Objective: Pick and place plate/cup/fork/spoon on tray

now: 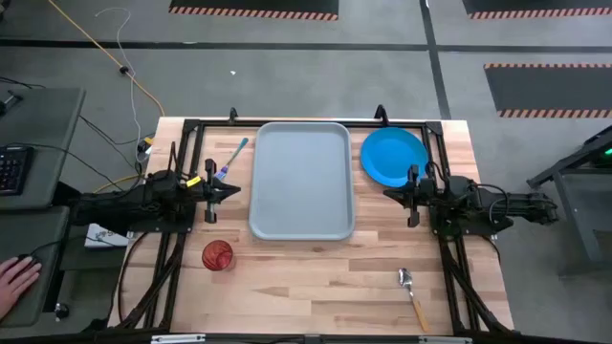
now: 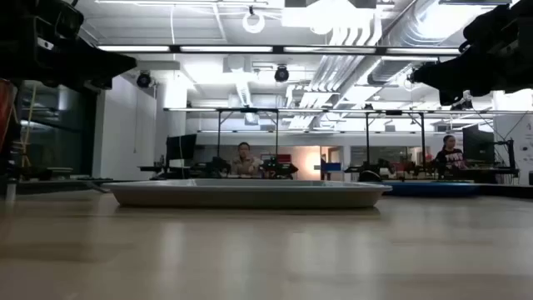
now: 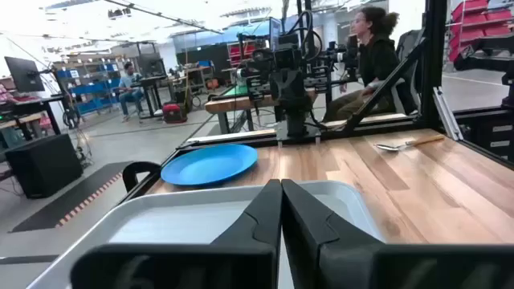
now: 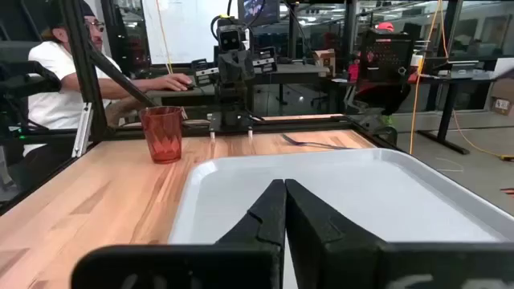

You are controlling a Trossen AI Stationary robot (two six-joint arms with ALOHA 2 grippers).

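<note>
The light-grey tray [image 1: 301, 180] lies in the middle of the table, with nothing on it. The blue plate [image 1: 393, 157] lies flat to its right at the far side. The fork [image 1: 230, 160] lies left of the tray at the far side. The red-orange cup [image 1: 217, 255] stands upright near the tray's near left corner. The spoon [image 1: 412, 294] lies at the near right. My left gripper [image 1: 235, 189] is shut and empty, above the table left of the tray. My right gripper [image 1: 388, 194] is shut and empty, right of the tray.
A black frame [image 1: 287, 121] runs round the table's edges. A person's hand [image 1: 14, 280] rests on a desk left of the table. People sit in the room beyond the table. Bare wood lies near the front edge between cup and spoon.
</note>
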